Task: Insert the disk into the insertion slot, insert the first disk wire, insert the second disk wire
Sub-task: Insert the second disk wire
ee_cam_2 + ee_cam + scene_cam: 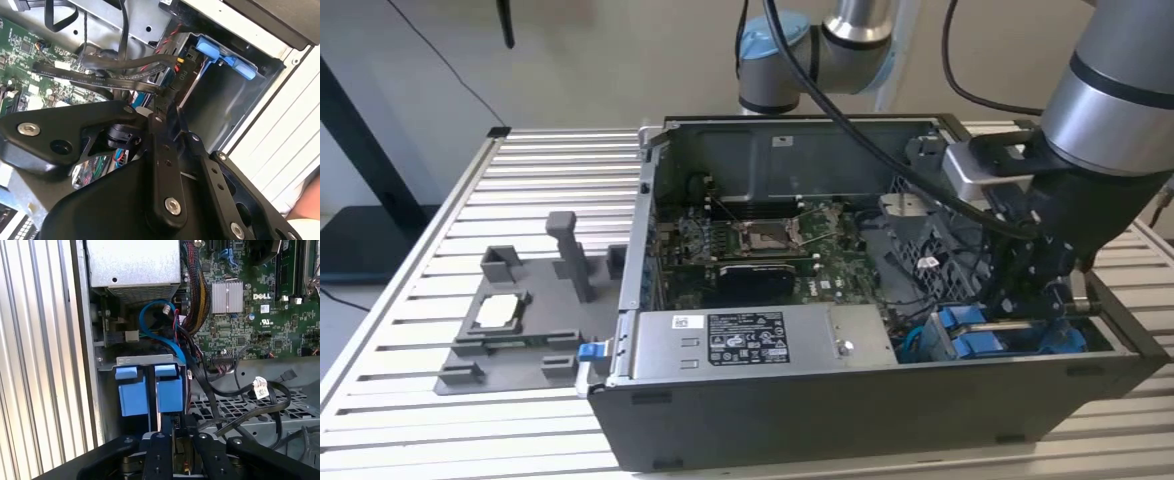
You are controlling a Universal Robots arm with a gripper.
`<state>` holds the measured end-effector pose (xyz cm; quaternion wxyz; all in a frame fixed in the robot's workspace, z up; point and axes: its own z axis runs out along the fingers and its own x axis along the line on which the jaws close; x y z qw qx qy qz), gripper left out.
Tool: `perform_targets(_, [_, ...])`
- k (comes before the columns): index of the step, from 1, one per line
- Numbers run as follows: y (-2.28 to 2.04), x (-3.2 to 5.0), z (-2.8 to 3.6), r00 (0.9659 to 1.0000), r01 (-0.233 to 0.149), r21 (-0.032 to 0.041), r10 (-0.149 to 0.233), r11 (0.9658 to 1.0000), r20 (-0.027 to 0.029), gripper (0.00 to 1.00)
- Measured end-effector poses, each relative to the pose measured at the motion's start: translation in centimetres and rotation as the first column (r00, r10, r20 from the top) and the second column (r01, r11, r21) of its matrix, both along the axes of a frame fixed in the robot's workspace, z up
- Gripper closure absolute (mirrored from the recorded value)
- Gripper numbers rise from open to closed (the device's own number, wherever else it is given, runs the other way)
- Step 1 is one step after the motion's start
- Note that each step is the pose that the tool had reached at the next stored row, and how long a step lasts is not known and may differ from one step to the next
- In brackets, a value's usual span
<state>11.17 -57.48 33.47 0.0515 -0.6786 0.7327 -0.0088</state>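
Observation:
My gripper (1019,305) reaches down into the open computer case at its front corner, on the exterior view's right. In the second wrist view its black fingers (161,107) are part open at the black connector of a disk wire (173,76) with red and black leads. The connector sits at the mouth of the insertion slot (225,100), a dark grey cage. Blue plastic tabs (134,395) stand in the insertion slot (145,360), just beyond my gripper (172,429). The disk's metal body is hidden. A thin blue cable (150,310) loops behind the cage.
The silver power-supply box (734,340) lies along the case's front wall, with the green motherboard (761,240) behind it. Loose black cables (250,410) cross the perforated floor beside the cage. A grey fixture (520,320) stands on the slatted table (520,170) at the exterior view's left.

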Motion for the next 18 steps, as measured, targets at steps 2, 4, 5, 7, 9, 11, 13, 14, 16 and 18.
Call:
perform_targets(2, [-0.02, 0.01, 0.16, 1.0, 0.002, 0.005, -0.002, 1.0, 0.0, 0.76])
perform_targets(4, [-0.03, 0.01, 0.34, 1.0, 0.002, 0.009, -0.002, 1.0, -0.0001, 0.76])
perform_targets(5, [-0.02, 0.01, 0.46, 1.0, 0.002, 0.0112, -0.002, 0.9999, 0.0, 0.76])
perform_targets(7, [-0.03, -0.02, 0.65, 1.0, 0.002, 0.0145, -0.002, 0.9999, 0.0002, 0.76])
perform_targets(9, [-0.02, -0.03, 0.81, 1.0, 0.002, 0.0167, -0.002, 0.9999, 0.0003, 0.76])
perform_targets(11, [-0.02, -0.07, 1.15, 1.0, 0.002, 0.0193, -0.002, 0.9998, 0.0005, 0.76])
perform_targets(13, [-0.02, -0.11, 1.46, 1.0, 0.002, 0.0215, -0.002, 0.9998, 0.0005, 0.76])
perform_targets(14, [-0.02, -0.12, 1.62, 1.0, 0.002, 0.0223, -0.002, 0.9997, 0.0005, 0.76])
perform_targets(16, [-0.02, -0.13, 2.01, 1.0, 0.002, 0.0225, -0.002, 0.9997, 0.0005, 0.76])
perform_targets(18, [-0.02, -0.14, 2.46, 1.0, 0.002, 0.0226, -0.002, 0.9997, 0.0005, 0.76])
